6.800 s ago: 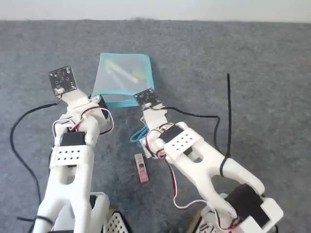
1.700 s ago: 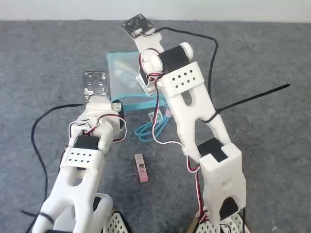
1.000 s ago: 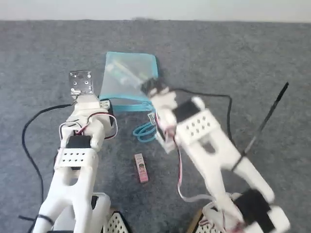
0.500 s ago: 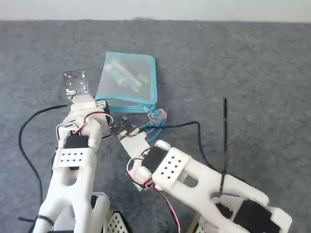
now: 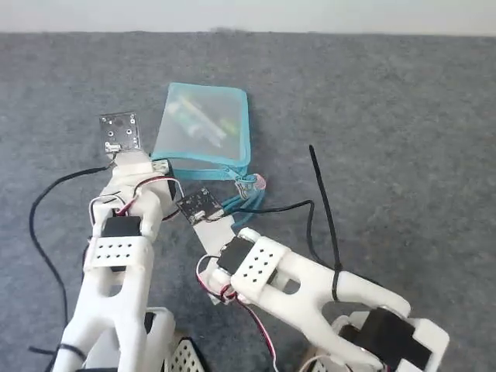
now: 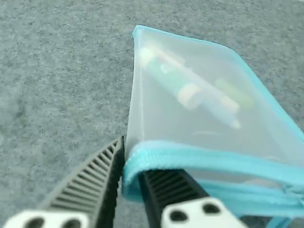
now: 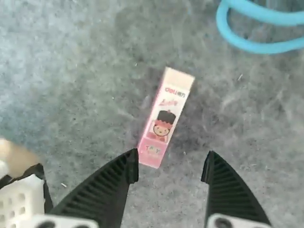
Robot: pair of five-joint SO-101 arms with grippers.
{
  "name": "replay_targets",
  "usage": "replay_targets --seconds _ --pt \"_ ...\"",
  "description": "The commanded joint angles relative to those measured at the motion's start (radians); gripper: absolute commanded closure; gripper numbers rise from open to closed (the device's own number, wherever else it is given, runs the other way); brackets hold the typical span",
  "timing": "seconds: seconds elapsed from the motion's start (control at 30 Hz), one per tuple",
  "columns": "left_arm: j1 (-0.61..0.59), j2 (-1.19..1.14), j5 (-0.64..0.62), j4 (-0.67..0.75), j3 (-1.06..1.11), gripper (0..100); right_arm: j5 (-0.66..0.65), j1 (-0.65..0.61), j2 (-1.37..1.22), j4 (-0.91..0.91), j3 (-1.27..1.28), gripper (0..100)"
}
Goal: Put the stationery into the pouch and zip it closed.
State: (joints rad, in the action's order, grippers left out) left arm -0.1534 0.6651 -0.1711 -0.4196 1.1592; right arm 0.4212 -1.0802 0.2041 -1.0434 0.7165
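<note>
The translucent teal-edged pouch point(image 5: 205, 124) lies flat at the back of the grey mat, with a green pen point(image 6: 173, 83) and other sticks inside. My left gripper point(image 6: 130, 175) is shut on the pouch's point(image 6: 199, 114) near corner, at the zipper edge. A pink eraser point(image 7: 166, 118) lies on the mat in the right wrist view. My right gripper point(image 7: 170, 164) hangs open just above its near end, one fingertip on either side, not touching it. In the high view the right arm point(image 5: 263, 267) covers the eraser.
A blue cord loop point(image 5: 244, 205) with a small pink charm point(image 5: 256, 182) trails from the pouch's front right corner, close to the eraser point(image 7: 251, 28). A black cable point(image 5: 322, 201) arcs over the right arm. Open mat lies to the right.
The right arm swung from over the pouch down to the front of the mat and now hangs over the eraser. The left arm still holds the pouch corner.
</note>
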Motion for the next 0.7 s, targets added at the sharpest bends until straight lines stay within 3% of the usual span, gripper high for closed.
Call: replay_targets --seconds 0.0,0.67 --pt "-0.009 0.031 -0.023 0.037 -0.038 99 0.009 -0.012 -0.001 0.015 -0.005 77.5" --pt "-0.005 0.031 -0.023 0.037 -0.035 99 0.009 -0.015 -0.004 0.044 0.002 77.5"
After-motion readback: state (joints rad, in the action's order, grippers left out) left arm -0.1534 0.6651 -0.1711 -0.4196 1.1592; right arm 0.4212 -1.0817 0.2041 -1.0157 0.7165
